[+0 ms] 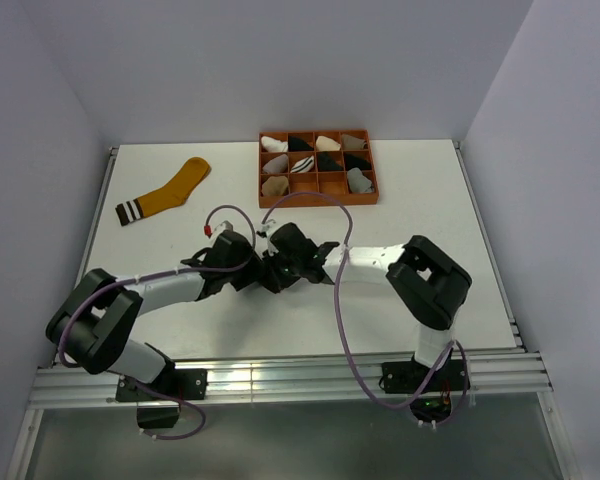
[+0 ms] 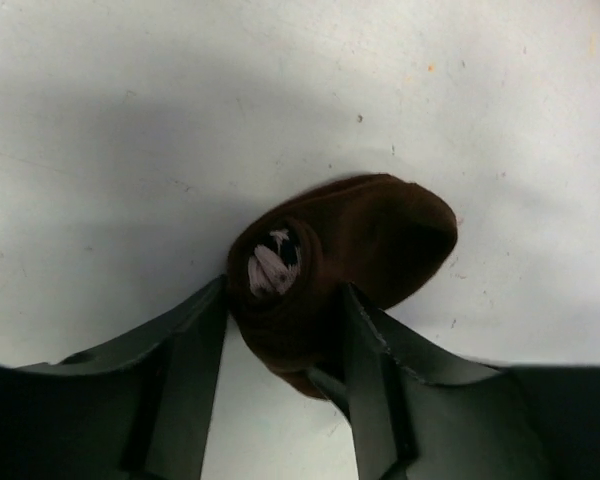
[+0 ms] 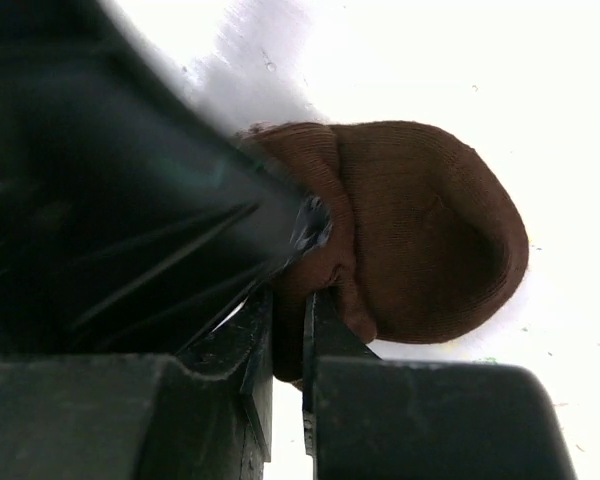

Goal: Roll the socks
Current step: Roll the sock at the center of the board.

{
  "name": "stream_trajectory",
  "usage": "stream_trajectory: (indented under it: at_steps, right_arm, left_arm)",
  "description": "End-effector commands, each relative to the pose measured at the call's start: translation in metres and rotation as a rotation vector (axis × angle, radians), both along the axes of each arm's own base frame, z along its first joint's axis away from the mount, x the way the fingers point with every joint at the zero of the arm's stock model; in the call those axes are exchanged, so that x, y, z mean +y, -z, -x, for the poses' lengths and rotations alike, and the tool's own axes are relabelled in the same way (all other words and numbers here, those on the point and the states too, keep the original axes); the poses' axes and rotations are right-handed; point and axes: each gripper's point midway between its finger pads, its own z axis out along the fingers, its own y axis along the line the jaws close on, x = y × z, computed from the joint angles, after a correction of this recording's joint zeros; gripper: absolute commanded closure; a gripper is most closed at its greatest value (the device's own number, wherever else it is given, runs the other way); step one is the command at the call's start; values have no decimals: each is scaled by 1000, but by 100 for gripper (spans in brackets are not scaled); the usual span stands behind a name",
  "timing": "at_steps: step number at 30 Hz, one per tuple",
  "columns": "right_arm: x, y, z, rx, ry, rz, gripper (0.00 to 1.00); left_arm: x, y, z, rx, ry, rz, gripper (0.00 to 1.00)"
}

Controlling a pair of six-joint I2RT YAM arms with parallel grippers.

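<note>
- Right black two-finger gripper [image 3: 288,330]: nearly closed, pinching a fold of the dark brown knitted sock [image 3: 430,230].
- Left black gripper [image 2: 285,300] touches the roll's two sides (squeezing? I cannot tell).
- Sock on white table [image 2: 130,120]: probably soft, light and springy; best held across the roll.

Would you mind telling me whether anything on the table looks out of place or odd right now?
Nothing damaged or spilled. The mustard sock lies flat and unrolled left of the tray. The dark brown sock is only partly rolled, its toe end loose.
</note>
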Motion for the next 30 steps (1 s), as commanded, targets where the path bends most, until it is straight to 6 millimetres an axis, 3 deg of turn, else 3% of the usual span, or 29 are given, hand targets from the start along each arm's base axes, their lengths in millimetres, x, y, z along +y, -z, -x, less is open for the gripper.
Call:
stream_trajectory:
  at_steps: [1, 5, 10, 13, 19, 30]
  right_arm:
    - [-51, 61, 66, 378, -8, 155, 100]
    - [-51, 50, 72, 532, 22, 57, 100]
    - [-38, 29, 78, 782, -13, -155, 100]
    - [-36, 27, 77, 887, -20, -206, 100]
    - [-34, 38, 69, 987, 3, -202, 95]
    - [-32, 49, 55, 972, 83, -208, 95]
  left_arm:
    - [2, -3, 21, 40, 53, -20, 43]
    - [9, -17, 18, -7, 3, 11, 33]
    - [12, -36, 19, -75, -21, 75, 31]
    - [13, -38, 23, -91, -17, 95, 31]
    - [15, -21, 33, -57, -22, 113, 33]
    - [4, 1, 35, 3, 7, 90, 41]
